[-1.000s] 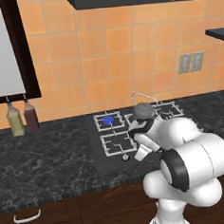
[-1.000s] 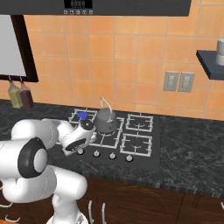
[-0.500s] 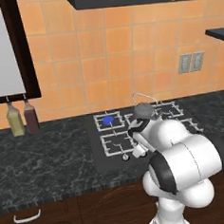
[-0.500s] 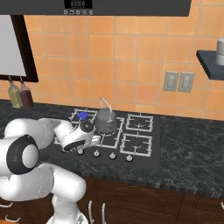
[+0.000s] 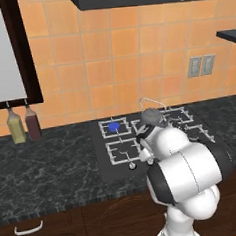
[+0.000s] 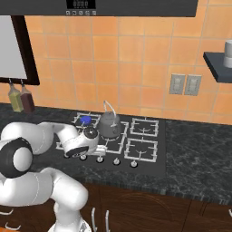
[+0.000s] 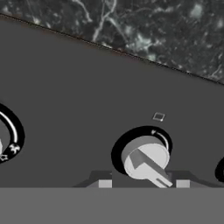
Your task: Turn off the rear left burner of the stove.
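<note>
The rear left burner glows with a blue flame disc on the black stove, and shows again as the burner in the right base view. My gripper hangs low over the front row of silver knobs. In the hand view the gripper is open, and its fingertips stand on either side of a silver knob without touching it. That knob's pointer bar slants toward the lower right. Parts of two neighbouring knobs, one at the left edge, show beside it.
A grey kettle stands on the middle rear grate, close behind my hand. Two bottles hang-side at the far left of the dark stone counter. A wall shelf juts out at the right, with outlets below the hood.
My elbow has swung slightly to the left and the hand has settled a little lower over the knob row. The blue flame is unchanged.
</note>
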